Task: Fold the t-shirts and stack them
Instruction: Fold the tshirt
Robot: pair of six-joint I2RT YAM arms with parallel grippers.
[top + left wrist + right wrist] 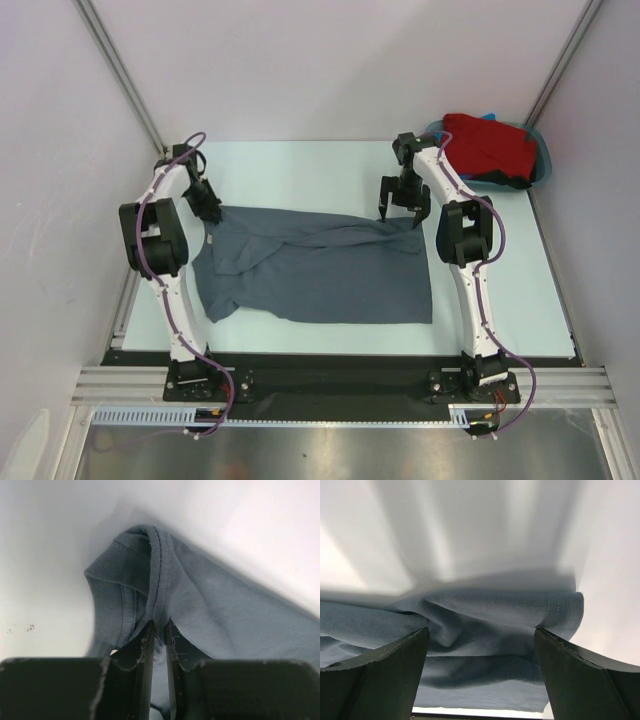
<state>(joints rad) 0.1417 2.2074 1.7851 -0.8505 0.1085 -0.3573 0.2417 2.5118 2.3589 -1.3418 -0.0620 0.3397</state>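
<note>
Plain slate-grey t-shirt [320,270], no print, hem stitching in matching grey. And there's the bright red t-shirt [487,145], a scrap of blue cloth [490,117], some black cloth [508,181], a teal tub [545,160]. Bench [300,165] pale mint-white.

Our left arm [165,290] and right arm [478,290] rise from their bases, elbows bent, wrists tipped down. Our left gripper [160,626] pinches a fold of the slate-grey t-shirt [225,610] between nearly closed jaws. Our right gripper [398,216] hangs with jaws spread wide.
</note>
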